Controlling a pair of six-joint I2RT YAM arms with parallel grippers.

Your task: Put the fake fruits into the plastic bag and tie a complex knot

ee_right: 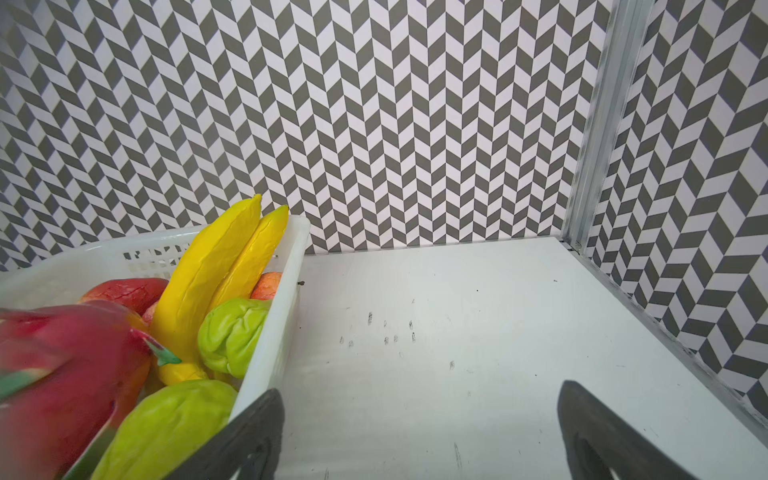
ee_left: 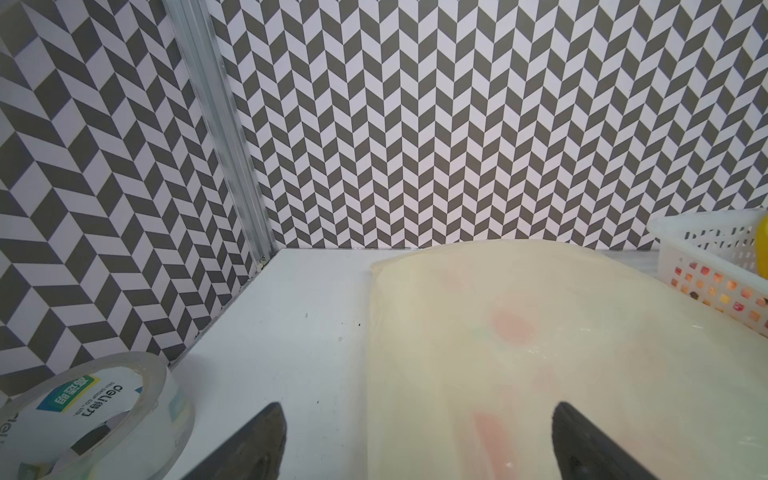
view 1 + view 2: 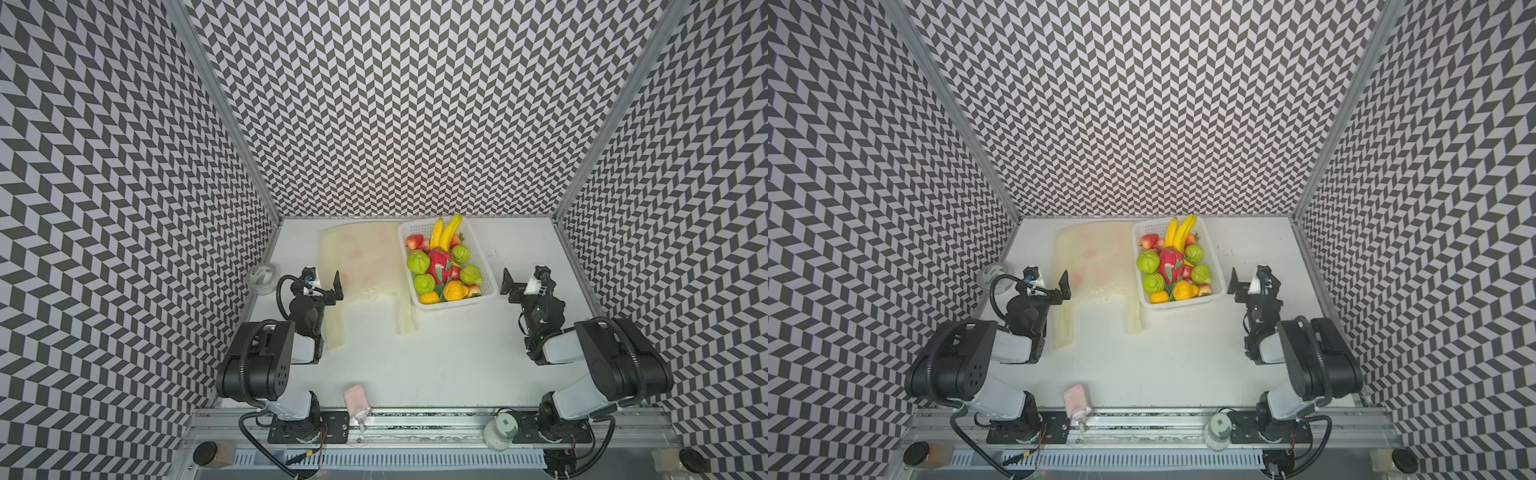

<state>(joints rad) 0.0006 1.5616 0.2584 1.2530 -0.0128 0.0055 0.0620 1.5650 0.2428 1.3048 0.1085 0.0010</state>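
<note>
Tape roll [image 2: 89, 419]: lying beside the left fingers [image 2: 266, 432].
White basket [image 1: 276, 316]: sitting beside the right fingers [image 1: 266, 415].
Pink bottle [image 3: 356, 400]: lying well behind both.

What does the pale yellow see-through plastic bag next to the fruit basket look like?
The pale yellow, thin plastic bag lies flat, looking empty, on the white table, with faint orange prints showing through. Its two handle strips point toward the robot. The white perforated basket sits close along one side; whether they touch is unclear. The open left gripper hovers at its edge, gripping nothing.
</note>
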